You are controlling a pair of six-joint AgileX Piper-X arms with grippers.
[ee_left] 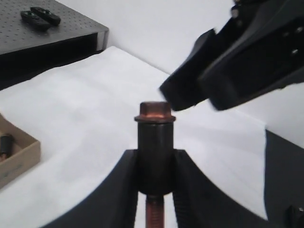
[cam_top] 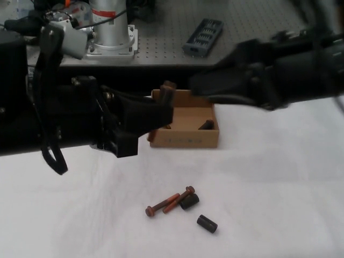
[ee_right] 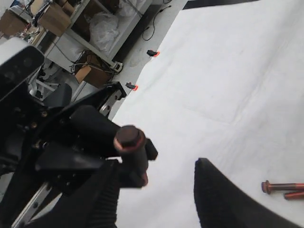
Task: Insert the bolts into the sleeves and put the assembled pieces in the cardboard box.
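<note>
Nearest me, on the white cloth [cam_top: 269, 188], lie the parts waiting their turn. One loose bolt [cam_top: 161, 205] and a second bolt [cam_top: 179, 199] sit side by side. A loose sleeve [cam_top: 189, 201] rests against the second bolt's head, and another sleeve [cam_top: 207, 223] lies just apart.

Beyond them the left gripper [ee_left: 155, 164] is closed firmly on the held sleeve [ee_left: 154, 142]. The inserted bolt [ee_left: 155, 111] runs through it, head seated on the sleeve's upper end and shank showing below between the fingers. Gripping the sleeve rather than the bolt looks sensible to me, since the head then keeps the pair together. It hangs by the left end of the cardboard box [cam_top: 185, 141], I'd say ready for dropping in.

The right gripper [ee_right: 156, 171] hovers close to that bolt head with its fingers spread wide and nothing between them, placed where it could press or steady the bolt.

Inside the box, a finished piece [cam_top: 207, 124] lies at the right end.

Farthest off, the perforated bench [cam_top: 242, 21] carries a metal cylinder [cam_top: 109, 21] and a dark tray [cam_top: 203, 35].
</note>
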